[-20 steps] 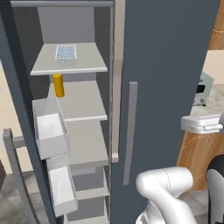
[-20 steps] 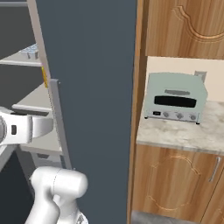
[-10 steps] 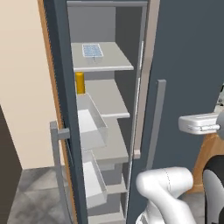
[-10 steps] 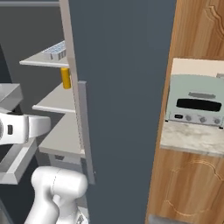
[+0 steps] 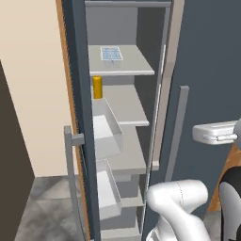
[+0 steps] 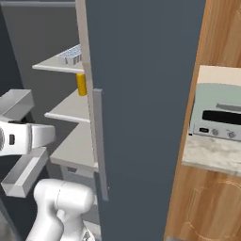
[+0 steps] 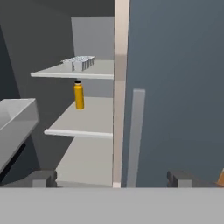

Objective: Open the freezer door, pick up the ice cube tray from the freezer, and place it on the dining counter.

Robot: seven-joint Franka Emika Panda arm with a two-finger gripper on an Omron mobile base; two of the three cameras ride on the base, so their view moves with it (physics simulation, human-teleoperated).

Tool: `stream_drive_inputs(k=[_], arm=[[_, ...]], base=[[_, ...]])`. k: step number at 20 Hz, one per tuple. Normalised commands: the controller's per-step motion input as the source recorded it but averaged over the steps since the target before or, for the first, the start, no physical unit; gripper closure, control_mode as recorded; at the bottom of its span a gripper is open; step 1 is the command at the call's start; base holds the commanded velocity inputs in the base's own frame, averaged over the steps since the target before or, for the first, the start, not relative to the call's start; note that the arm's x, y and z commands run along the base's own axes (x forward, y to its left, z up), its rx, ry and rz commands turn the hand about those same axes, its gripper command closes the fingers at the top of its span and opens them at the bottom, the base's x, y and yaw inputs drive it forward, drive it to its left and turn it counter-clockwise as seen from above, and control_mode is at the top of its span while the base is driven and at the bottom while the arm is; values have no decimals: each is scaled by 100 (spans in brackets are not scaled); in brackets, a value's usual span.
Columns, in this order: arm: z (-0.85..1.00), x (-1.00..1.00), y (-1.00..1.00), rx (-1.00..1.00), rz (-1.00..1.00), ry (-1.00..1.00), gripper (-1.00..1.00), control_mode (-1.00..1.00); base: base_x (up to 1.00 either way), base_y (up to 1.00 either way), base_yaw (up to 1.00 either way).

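Note:
The freezer (image 5: 124, 101) stands open, and its freezer door (image 5: 86, 122) is swung out toward me with the grey handle (image 5: 70, 155) on its outer face. The ice cube tray (image 5: 111, 52) (image 6: 70, 55) (image 7: 78, 62) lies flat on the upper shelf, white with pale blue cells. My gripper (image 7: 111, 178) is open, with nothing between its widely spaced fingertips. It hangs in front of the shelves, well short of the tray and lower than it, facing the edge of the shut door. The white hand (image 5: 214, 132) floats at the right. The dining counter is out of view.
An orange cylinder (image 5: 97, 87) (image 7: 78, 95) stands on the shelf below the tray. White door bins (image 5: 107, 132) jut from the open door. The plain slate-blue door (image 6: 141, 94) with its handle (image 7: 135, 135) is shut. A toaster oven (image 6: 219, 117) sits on the wall counter (image 6: 207, 157).
The whole picture has shifted, so the camera has moved with the base. The freezer interior now sits further right in both base views. The gripper stays open.

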Motion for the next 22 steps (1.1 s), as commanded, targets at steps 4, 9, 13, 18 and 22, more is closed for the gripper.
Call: stream_drive_inputs(k=[4,9,13,18,22], arm=[[0,0,0,0,0,0,-100,100],[0,0,0,0,0,0,-100,100],[0,0,0,0,0,0,-100,100],[0,0,0,0,0,0,-100,100],[0,0,0,0,0,0,-100,100]], base=[[12,7,21],[16,10,35],[48,4,28],[62,8,19],[35,26,8]])
